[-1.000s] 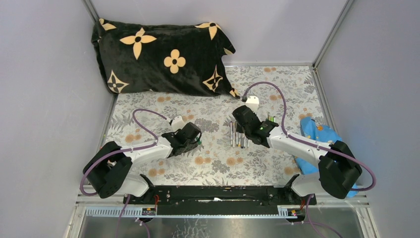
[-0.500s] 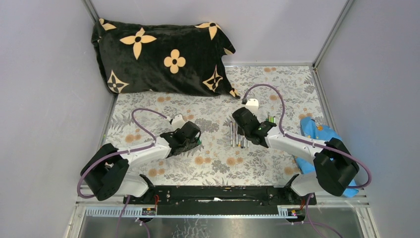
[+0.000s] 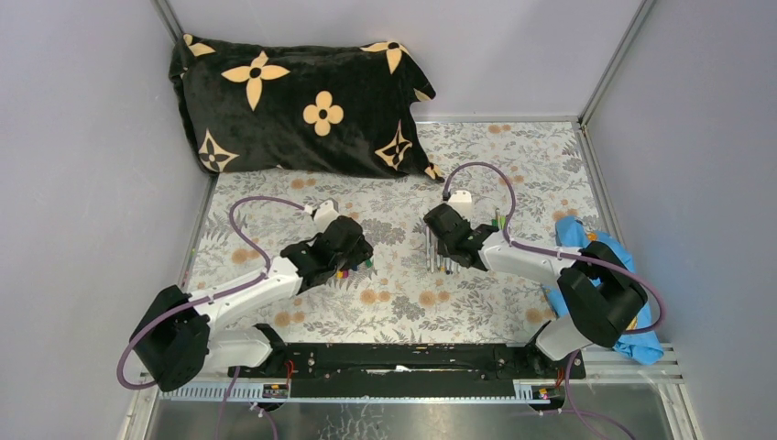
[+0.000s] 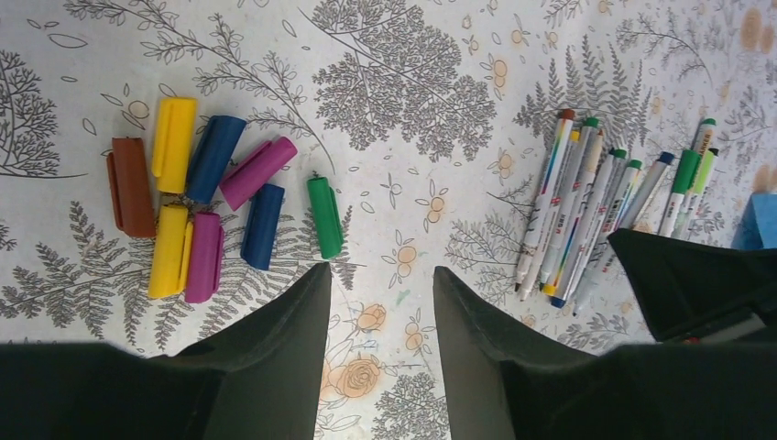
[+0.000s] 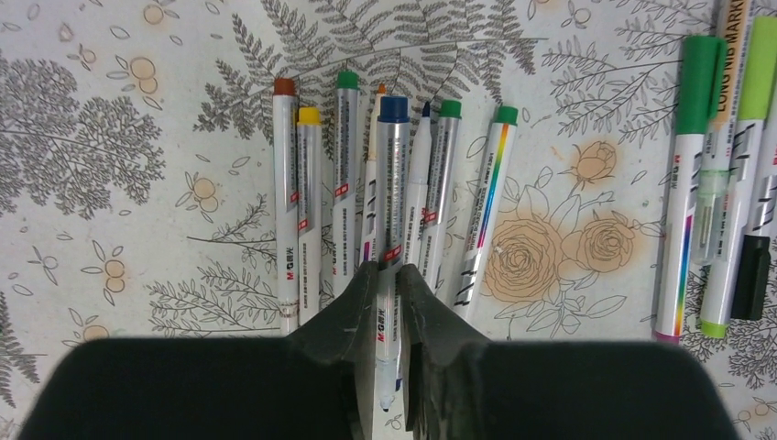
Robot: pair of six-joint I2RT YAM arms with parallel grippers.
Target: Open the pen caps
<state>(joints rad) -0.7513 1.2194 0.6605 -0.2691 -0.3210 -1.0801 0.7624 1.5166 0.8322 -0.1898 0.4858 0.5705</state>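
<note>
Several loose pen caps (image 4: 197, 211), brown, yellow, blue and magenta, lie in a cluster on the floral cloth. A green cap (image 4: 324, 216) rests just beyond my left gripper (image 4: 378, 270), which is open with nothing between its fingers. Several uncapped pens (image 5: 366, 192) lie side by side. My right gripper (image 5: 385, 268) straddles the blue-ended pen (image 5: 393, 174) on top of that row, its jaws slightly apart, the bare tip showing between them. Four capped pens (image 5: 701, 165) lie further right. In the top view my left gripper (image 3: 344, 252) and right gripper (image 3: 454, 240) face each other.
A black pillow with tan flowers (image 3: 293, 101) fills the back left. A blue cloth (image 3: 586, 240) lies at the right wall. Grey walls close in three sides. My right arm (image 4: 696, 284) shows beside the pen row in the left wrist view.
My left arm has reached a little further out and its jaws have widened. My right gripper has come down over the pen row and its jaws have loosened.
</note>
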